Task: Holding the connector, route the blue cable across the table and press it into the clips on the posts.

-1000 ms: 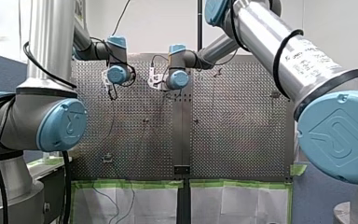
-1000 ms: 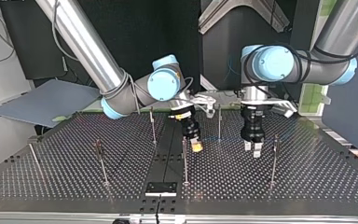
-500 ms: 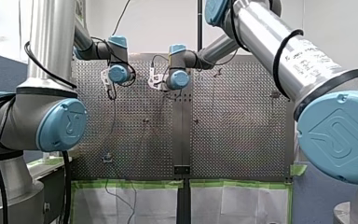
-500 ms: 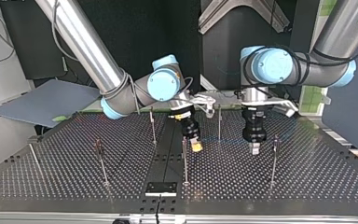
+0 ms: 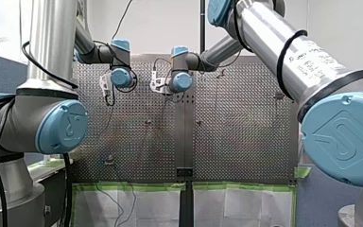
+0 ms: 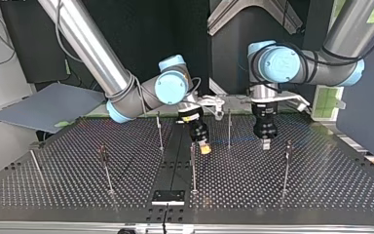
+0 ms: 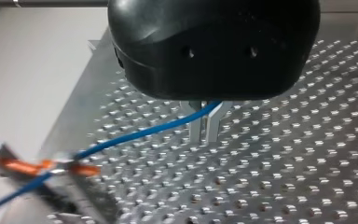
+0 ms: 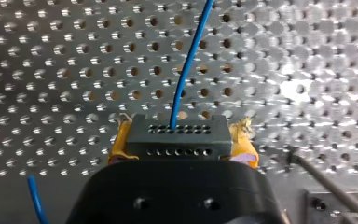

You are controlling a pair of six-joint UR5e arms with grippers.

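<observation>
Over table [image 6: 321, 187], left pincer [image 6: 265, 144] drew back toward bases, clamping cable [image 7: 140, 135].

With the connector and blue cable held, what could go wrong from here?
1. My left gripper pinches the blue cable between thin metal fingers; if the arms pull apart, it may slip or kink.
2. My right gripper holds the connector by its yellow pads; cable tension might twist it loose.
3. The cable crosses the orange clip, blurred here; it may ride past rather than seat.
</observation>
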